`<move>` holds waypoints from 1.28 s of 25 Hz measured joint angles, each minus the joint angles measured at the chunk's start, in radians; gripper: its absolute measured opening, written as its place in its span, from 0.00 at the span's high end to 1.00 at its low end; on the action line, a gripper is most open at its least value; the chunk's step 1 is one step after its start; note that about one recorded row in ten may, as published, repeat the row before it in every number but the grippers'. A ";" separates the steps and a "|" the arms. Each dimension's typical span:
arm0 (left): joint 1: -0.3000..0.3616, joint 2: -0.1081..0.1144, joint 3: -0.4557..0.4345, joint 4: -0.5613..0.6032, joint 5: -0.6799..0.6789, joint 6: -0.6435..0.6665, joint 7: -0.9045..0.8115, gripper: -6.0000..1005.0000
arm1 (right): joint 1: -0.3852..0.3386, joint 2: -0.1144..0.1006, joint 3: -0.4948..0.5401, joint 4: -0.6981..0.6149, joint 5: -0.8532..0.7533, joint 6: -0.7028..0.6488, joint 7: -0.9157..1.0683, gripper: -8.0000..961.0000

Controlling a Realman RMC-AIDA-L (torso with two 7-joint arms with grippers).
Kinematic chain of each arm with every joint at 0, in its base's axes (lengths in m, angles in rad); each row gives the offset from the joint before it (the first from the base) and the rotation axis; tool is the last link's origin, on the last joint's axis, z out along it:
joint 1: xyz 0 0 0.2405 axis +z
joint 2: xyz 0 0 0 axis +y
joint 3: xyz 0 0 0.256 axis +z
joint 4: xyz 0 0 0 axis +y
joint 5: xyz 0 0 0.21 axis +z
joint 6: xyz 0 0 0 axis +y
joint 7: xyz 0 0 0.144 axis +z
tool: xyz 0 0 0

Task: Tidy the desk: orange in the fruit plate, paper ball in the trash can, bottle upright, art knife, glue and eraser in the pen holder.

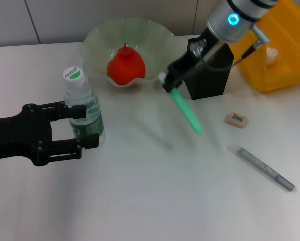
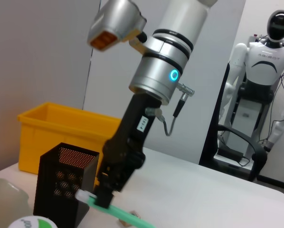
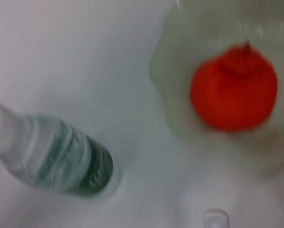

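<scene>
Trash can (image 1: pixel 280 60): I see it cut off at the edge.
Bottle (image 3: pixel 61 159): blurred, I can't read its label.

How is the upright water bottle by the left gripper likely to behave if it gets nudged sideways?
The bottle stands tall on a narrow base, so it probably tips rather than slides. Its clear body looks nearly empty, so it is likely light. Once down, its round shape would likely roll. The left gripper brackets it, which may catch it.

The white counter (image 1: pixel 140 201) carries a plate (image 1: pixel 97 42) at the far middle, a black pen holder (image 1: pixel 210 78) just to its right and a yellow bin (image 1: pixel 285 60) at the far right. A bottle (image 1: pixel 85 113) stands upright on the left. An eraser (image 1: pixel 237 119) and a grey knife (image 1: pixel 263 167) lie on the right, apart.
</scene>
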 joint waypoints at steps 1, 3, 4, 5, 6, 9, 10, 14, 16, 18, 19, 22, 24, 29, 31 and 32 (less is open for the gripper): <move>0.000 0.000 0.000 0.000 0.000 0.000 0.000 0.26 | 0.002 0.001 0.000 0.009 0.014 0.000 -0.012 0.80; 0.003 0.000 -0.005 -0.002 -0.013 0.002 0.000 0.26 | 0.005 0.002 -0.001 0.026 0.054 0.002 -0.038 0.80; 0.005 0.000 -0.006 -0.003 -0.019 0.002 0.000 0.26 | 0.006 0.002 -0.002 0.039 0.097 0.001 -0.063 0.80; 0.009 0.000 -0.011 -0.008 -0.025 0.003 0.001 0.26 | 0.007 0.002 -0.002 0.047 0.119 0.000 -0.075 0.80; 0.009 0.000 -0.013 -0.009 -0.025 0.004 0.001 0.26 | 0.007 0.002 -0.002 0.055 0.139 -0.002 -0.085 0.80; 0.009 0.000 -0.018 -0.015 -0.025 0.006 0.005 0.26 | 0.007 0.002 -0.002 0.093 0.189 -0.004 -0.116 0.80; 0.009 0.000 -0.019 -0.018 -0.026 0.007 0.006 0.26 | 0.007 0.002 -0.002 0.093 0.189 -0.004 -0.116 0.80; 0.009 0.001 -0.019 -0.026 -0.026 0.007 0.009 0.26 | 0.005 0.006 -0.001 0.153 0.226 -0.014 -0.161 0.80; 0.009 0.001 -0.019 -0.025 -0.026 0.008 0.009 0.26 | 0.001 0.007 -0.001 0.168 0.241 -0.023 -0.168 0.80; 0.011 0.001 -0.018 -0.027 -0.026 0.008 0.009 0.26 | -0.014 0.007 -0.001 0.208 0.293 -0.065 -0.185 0.80; 0.012 0.000 -0.018 -0.032 -0.026 0.009 0.009 0.26 | -0.030 0.006 -0.001 0.253 0.344 -0.110 -0.201 0.80; 0.012 0.000 -0.018 -0.036 -0.026 0.009 0.009 0.26 | -0.040 0.005 -0.001 0.307 0.381 -0.152 -0.218 0.80; 0.012 -0.001 -0.018 -0.038 -0.027 0.009 0.009 0.26 | -0.049 0.006 -0.001 0.385 0.408 -0.200 -0.241 0.80; 0.012 -0.002 -0.018 -0.039 -0.031 0.009 0.008 0.26 | -0.084 0.008 -0.001 0.487 0.461 -0.230 -0.292 0.80; 0.012 -0.002 -0.018 -0.040 -0.033 0.009 0.008 0.26 | -0.097 0.008 -0.001 0.498 0.479 -0.232 -0.303 0.80; 0.013 -0.002 -0.018 -0.041 -0.035 0.009 0.008 0.26 | -0.113 0.008 -0.001 0.504 0.501 -0.232 -0.317 0.80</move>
